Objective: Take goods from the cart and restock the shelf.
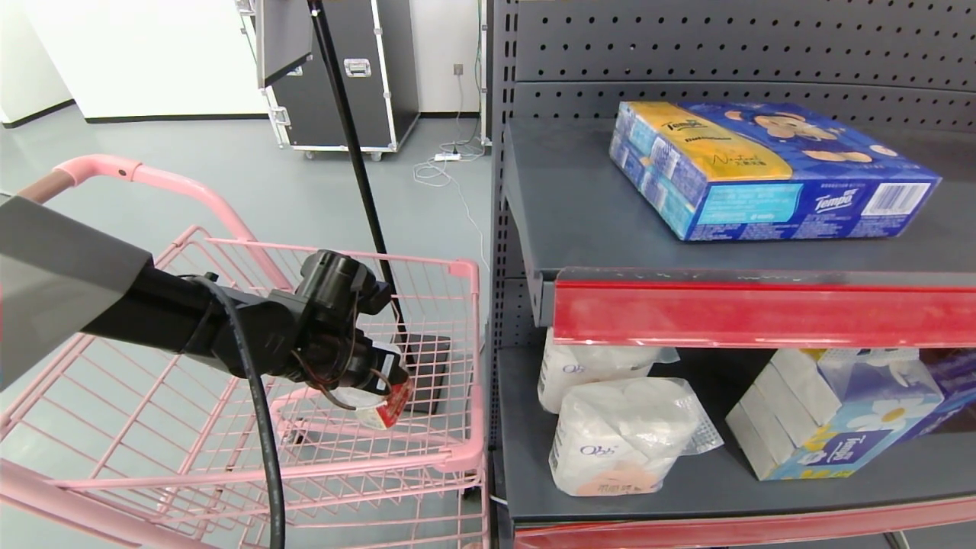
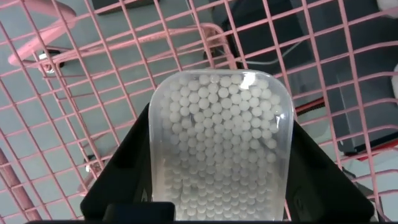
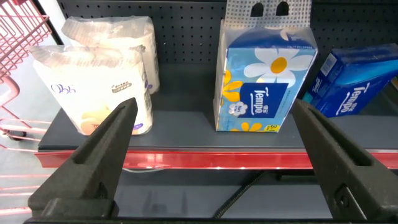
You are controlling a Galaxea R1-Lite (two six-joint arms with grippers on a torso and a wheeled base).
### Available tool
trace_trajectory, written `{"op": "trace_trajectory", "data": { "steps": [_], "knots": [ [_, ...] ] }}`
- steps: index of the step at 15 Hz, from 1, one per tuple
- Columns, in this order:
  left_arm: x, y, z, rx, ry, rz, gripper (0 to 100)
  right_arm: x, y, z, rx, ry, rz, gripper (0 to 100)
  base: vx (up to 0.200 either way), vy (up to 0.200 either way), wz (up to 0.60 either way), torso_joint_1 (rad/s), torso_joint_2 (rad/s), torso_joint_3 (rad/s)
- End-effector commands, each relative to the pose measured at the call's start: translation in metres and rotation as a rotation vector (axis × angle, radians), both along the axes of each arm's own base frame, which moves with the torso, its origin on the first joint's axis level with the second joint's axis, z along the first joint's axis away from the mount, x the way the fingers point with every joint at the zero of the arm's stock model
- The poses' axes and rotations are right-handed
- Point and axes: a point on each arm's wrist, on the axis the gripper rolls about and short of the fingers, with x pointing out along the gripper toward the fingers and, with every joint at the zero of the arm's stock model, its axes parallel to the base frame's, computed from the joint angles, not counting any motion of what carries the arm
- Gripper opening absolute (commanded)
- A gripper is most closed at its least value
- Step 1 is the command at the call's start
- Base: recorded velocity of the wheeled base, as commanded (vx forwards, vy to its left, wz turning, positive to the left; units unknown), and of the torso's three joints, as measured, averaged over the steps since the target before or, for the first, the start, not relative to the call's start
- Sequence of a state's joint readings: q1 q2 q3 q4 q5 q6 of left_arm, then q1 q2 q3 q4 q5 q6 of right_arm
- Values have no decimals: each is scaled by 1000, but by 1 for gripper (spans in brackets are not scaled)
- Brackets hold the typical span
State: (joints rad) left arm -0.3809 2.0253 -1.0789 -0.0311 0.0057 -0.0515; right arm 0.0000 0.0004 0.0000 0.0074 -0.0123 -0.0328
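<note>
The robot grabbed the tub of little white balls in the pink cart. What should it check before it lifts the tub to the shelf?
1. Grip: the left gripper is closed on the bead tub, with a finger on each side: ok.
2. Tub clear of the bottom of the cart: cannot tell.
3. Straight path to the shelf: the cart's front wall stands in between: not ok, so lift over it first.
4. Room on the upper shelf: there is bare space beside the blue tissue box: ok.
5. Right gripper: open, facing the lower shelf, away from the cart: ok.
</note>
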Motion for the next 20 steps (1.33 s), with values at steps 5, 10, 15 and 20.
{"op": "trace_trajectory", "data": {
  "steps": [5,10,15,20],
  "knots": [
    [-11,7,23,-22,-54,5,0,0,0,0,-1,0,0,100,0,0,0,0,0,0],
    [-36,32,90,-98,-223,32,0,0,0,0,-3,1,0,100,0,0,0,0,0,0],
    [-115,68,159,-183,-384,27,0,0,0,0,-1,1,2,100,0,0,0,0,0,0],
    [-218,103,182,-221,-478,43,0,0,0,0,-4,1,0,100,0,0,0,0,0,0]
  ]
}}
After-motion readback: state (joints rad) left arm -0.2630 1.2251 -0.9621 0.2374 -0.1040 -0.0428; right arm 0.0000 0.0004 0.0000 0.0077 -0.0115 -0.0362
